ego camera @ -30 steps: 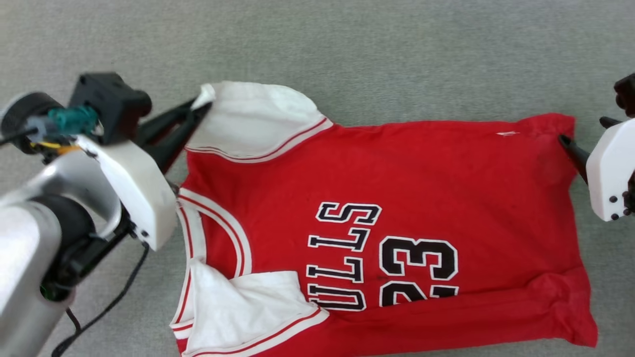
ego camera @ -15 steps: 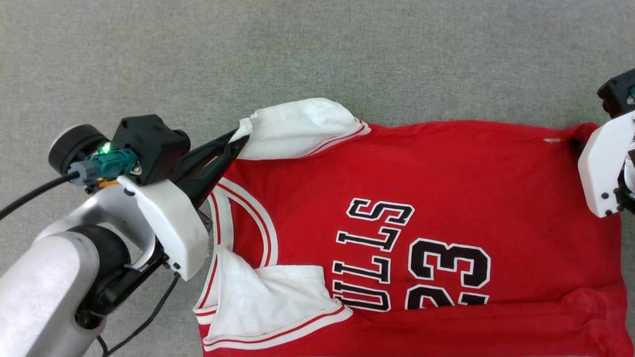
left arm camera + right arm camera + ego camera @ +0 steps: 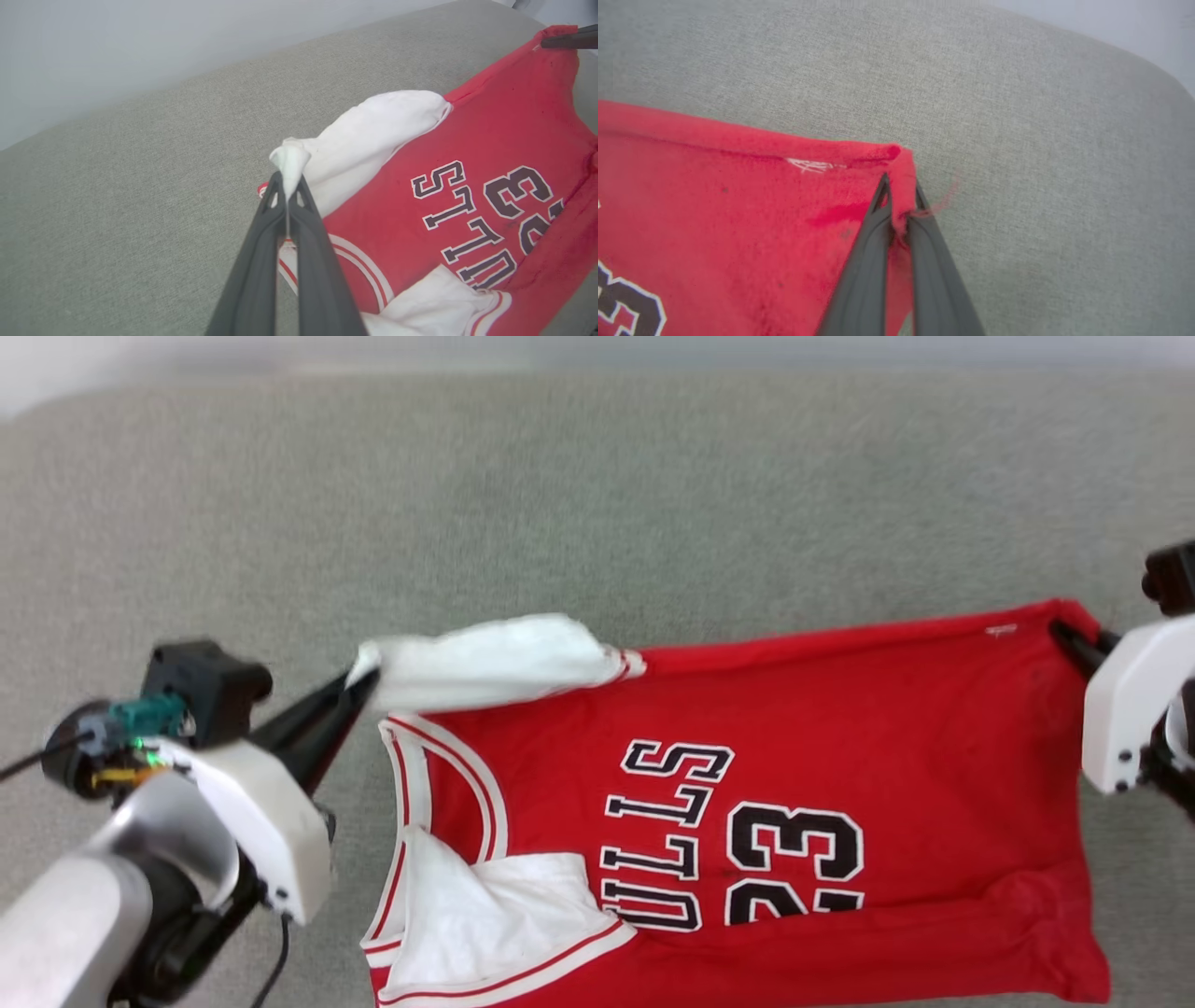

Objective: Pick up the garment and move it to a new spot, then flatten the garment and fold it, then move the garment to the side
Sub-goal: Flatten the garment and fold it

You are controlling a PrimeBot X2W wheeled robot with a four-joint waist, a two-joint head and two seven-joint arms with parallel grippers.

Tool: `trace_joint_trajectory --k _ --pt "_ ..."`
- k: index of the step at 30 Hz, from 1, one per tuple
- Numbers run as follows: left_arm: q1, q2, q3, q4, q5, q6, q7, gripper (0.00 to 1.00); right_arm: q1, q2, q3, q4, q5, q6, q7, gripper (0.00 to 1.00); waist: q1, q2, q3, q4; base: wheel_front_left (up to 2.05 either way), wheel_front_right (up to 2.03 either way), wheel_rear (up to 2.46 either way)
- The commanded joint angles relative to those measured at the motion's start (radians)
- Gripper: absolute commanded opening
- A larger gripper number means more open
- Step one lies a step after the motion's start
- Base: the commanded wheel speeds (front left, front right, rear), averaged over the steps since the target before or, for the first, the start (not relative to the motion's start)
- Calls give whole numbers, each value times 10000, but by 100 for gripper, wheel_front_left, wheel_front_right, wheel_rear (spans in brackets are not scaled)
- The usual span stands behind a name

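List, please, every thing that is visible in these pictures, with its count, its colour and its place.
red jersey shirt with white short sleeves: one, red and white with black "BULLS" and "23", spread on the grey surface
grey woven fabric surface: one, grey, under the shirt
pale wall: one, light grey, beyond the surface's far edge
thin black cable: one, black, hanging beside the left arm
silver and white left arm: one, lower left of the head view
white right arm cover: one, right edge of the head view
left pincer: one, dark grey, shut on the tip of the far white sleeve
right pincer: one, dark grey, shut on the shirt's far red corner
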Motion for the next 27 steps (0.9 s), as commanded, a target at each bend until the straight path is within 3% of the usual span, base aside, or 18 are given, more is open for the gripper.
trace_joint_trajectory --k 1,5,13,27 --pt "372 73 35 -75 -83 104 -73 0 390 69 -102 -174 125 -7 -111 0 1 0 -519 -187 0 0 0" --pt "1733 228 -69 -462 -405 520 -46 0 2068 173 -538 -1076 499 -7 -298 0 1 0 -1149 -227 0 0 0" --pt "3180 59 -758 -176 -676 698 109 0 3902 99 -538 -1553 790 -5 -235 0 1 0 -1374 -219 0 0 0" --pt "3183 -601 -1831 2214 -318 98 9 0 4124 -1150 1572 -967 461 -7 -885 0 1 0 -1315 -155 0 0 0"
